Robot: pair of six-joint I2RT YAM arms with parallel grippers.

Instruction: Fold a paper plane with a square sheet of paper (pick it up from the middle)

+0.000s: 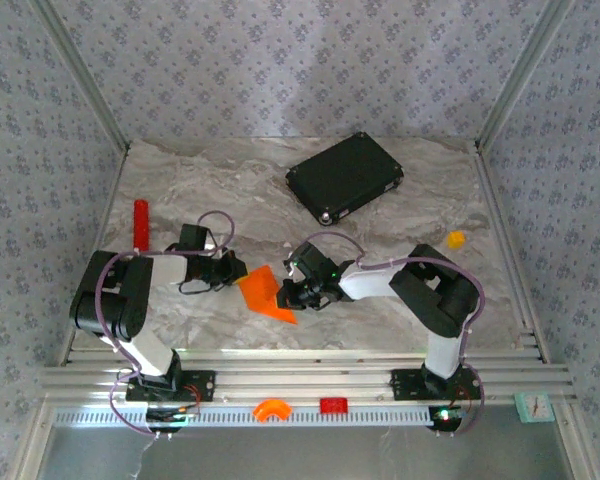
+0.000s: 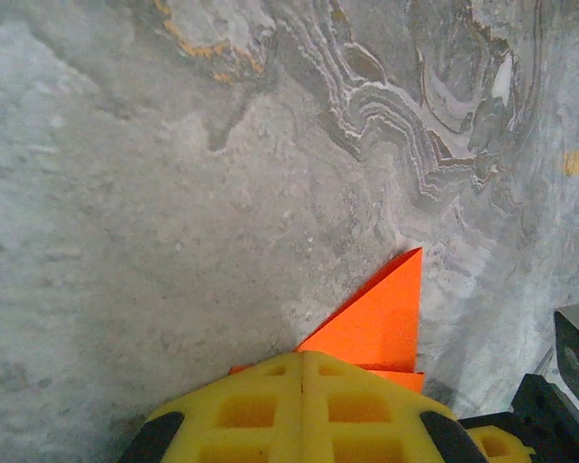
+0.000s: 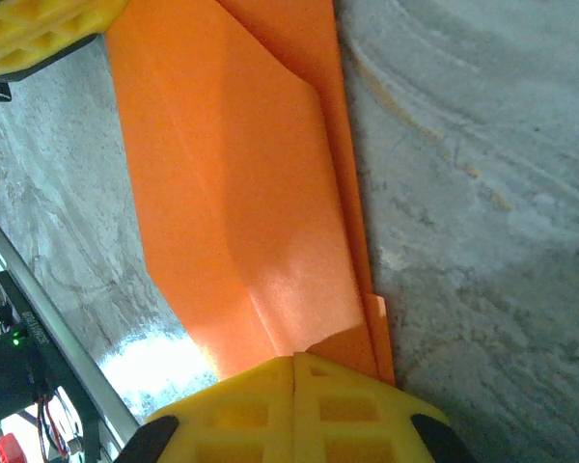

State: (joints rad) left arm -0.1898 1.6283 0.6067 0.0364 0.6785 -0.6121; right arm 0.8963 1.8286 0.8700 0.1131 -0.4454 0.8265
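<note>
The orange sheet of paper [image 1: 264,291] is folded along lengthwise creases into a pointed plane shape and lies between my two grippers, on the marble table [image 1: 400,290]. My left gripper [image 1: 236,272] is shut on its left end. In the left wrist view a pointed orange flap [image 2: 381,323] sticks out past the closed yellow fingertips [image 2: 270,410]. My right gripper [image 1: 286,292] is shut on the right end. In the right wrist view the creased paper [image 3: 241,193] runs up from my closed gripper [image 3: 294,359] toward the left gripper's yellow finger [image 3: 39,29].
A black flat case [image 1: 344,178] lies at the back centre. A red cylinder [image 1: 140,223] stands at the left and a small orange-yellow lump [image 1: 456,239] at the right. Aluminium rails [image 1: 300,375] border the near edge, holding an orange arc [image 1: 272,408] and a red block [image 1: 333,405].
</note>
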